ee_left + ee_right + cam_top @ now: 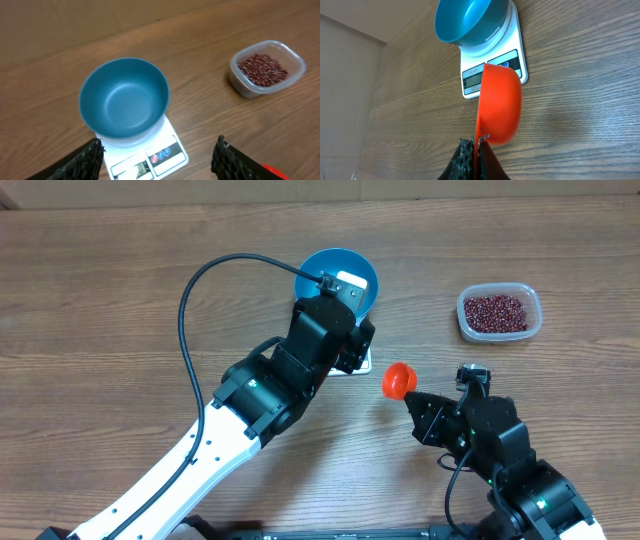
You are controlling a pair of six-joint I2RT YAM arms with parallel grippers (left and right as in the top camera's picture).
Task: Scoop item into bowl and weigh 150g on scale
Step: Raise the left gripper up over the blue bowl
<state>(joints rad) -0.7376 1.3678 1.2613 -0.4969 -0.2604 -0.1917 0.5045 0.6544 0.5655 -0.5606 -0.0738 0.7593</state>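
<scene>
Since the bowl (124,97) sits empty on the scale (169,136), the step in hand looks like the first scoop. The right gripper (475,150) is clenched on the handle of an orange scoop (500,102), which hangs just right of the scale. It should reach the beans (262,69), heaped in a clear tub (296,61) well to the right of the scale, dig shallow and carry level. The left gripper (157,152) hovers over the scale's display edge, fingers spread, grasping nothing. It crowds the pouring path and should probably clear off first. Its black cable (195,280) loops left of the scale.
</scene>
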